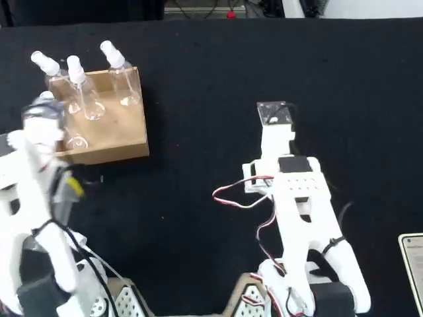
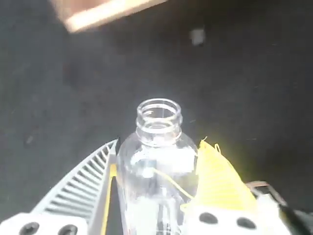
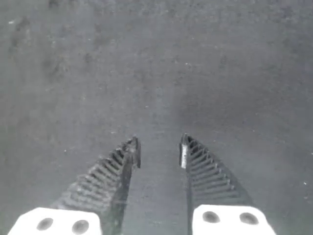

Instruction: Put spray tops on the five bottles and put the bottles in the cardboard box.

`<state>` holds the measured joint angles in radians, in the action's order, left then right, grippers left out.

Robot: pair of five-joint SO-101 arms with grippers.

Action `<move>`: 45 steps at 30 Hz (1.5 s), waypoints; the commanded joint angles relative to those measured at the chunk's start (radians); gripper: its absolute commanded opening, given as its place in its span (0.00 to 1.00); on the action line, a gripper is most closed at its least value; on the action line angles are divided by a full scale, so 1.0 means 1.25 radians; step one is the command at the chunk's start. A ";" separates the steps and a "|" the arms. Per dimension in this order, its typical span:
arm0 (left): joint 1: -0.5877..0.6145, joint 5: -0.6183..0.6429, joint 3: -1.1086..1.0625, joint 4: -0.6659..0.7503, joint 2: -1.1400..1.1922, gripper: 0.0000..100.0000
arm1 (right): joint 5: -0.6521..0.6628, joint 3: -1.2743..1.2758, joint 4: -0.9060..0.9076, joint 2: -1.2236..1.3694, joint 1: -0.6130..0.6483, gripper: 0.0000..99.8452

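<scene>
The left jaws pinch a clear, uncapped bottle (image 2: 157, 122) by its body, the neck poking past their tips. The right jaws are spread over the black worktop (image 3: 156, 58). Farther off, four spray-topped bottles (image 1: 122, 82) stand in the cardboard box (image 1: 129, 142).

Even light from overhead on the high view, and I watch the black table (image 1: 198, 79) soak it up; shadows are lost in the cloth. My left arm (image 1: 39, 172) glares white, nearly washed out. On the left wrist view the bottle (image 2: 157, 147) catches soft highlights at its rim, table dim behind. Right wrist view runs dimmer, flat grey around the right gripper (image 3: 159, 147).
</scene>
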<state>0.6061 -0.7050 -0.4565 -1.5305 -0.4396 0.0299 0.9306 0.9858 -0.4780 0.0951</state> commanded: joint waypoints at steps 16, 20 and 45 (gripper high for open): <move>0.488 -0.162 0.006 0.119 0.010 0.10 | -0.114 -0.052 0.006 0.002 0.837 0.17; 0.562 -0.160 0.064 0.119 0.010 0.10 | -0.140 -0.053 -0.047 0.002 0.890 0.21; 0.724 -0.091 0.099 0.190 0.010 0.10 | -0.266 -0.154 -0.228 0.166 0.999 0.21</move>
<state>1.5052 -0.8293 -0.4012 -1.3050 -0.4212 -0.2846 0.7956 0.6912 -0.2693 1.3364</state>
